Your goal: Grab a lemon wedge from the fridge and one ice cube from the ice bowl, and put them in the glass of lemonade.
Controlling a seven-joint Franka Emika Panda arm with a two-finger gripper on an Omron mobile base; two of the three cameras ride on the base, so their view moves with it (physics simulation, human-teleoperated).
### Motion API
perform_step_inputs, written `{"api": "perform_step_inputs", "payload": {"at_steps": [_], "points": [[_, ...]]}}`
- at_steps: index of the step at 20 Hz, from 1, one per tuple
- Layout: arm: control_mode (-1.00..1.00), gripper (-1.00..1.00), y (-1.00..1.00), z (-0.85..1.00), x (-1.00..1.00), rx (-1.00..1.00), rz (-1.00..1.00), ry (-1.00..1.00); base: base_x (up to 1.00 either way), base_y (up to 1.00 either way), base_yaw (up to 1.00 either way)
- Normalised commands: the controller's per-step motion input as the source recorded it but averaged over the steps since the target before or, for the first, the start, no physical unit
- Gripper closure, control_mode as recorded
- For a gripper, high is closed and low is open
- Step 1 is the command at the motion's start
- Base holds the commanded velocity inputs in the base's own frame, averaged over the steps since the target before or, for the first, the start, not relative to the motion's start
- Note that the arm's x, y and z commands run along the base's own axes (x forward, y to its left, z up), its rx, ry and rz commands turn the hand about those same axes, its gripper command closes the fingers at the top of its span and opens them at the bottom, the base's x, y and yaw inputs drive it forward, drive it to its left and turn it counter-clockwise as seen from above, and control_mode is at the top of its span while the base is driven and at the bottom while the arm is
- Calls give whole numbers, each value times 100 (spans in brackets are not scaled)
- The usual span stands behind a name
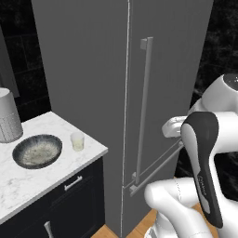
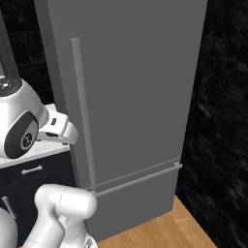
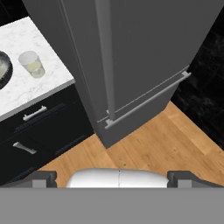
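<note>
Fridge: tall flat grey fridge (image 1: pixel 93 69) stood shut, so its long vertical bar handle (image 1: pixel 143 111) was my access point.
Gripper: my 2-finger gripper (image 3: pixel 112 177) was spread wide, empty, ready for that handle.
Counter: small clear glass of lemonade (image 1: pixel 77 141) waited beside the wide dark-rimmed ice bowl (image 1: pixel 37 150).

A white marble surface (image 1: pixel 32 179) is carried by dark cabinets (image 1: pixel 69 200) with bar handles; black tiled walls (image 2: pixel 218 111) are seen behind, and a wooden plank floor (image 3: pixel 166 144) below

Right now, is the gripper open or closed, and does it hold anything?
Gripper: open, holding nothing, facing the closed fridge.
</note>
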Motion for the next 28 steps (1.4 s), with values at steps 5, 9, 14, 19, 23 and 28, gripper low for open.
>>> {"api": "perform_step_inputs", "payload": {"at_steps": [5,9,14,19,23,28], "points": [[100,-100,0,0,0,0,0,0,0,0,0],[-100,-100,0,0,0,0,0,-2,0,0,0],[-100,-100,3,5,0,1,0,-12,0,0,0],[-100,-100,28,43,-2,7,0,-32,0,0,0],[-100,-100,30,100,51,-1,0,-25,0,0,0],[-100,-100,7,100,63,-2,5,-3,0,0,0]]}}
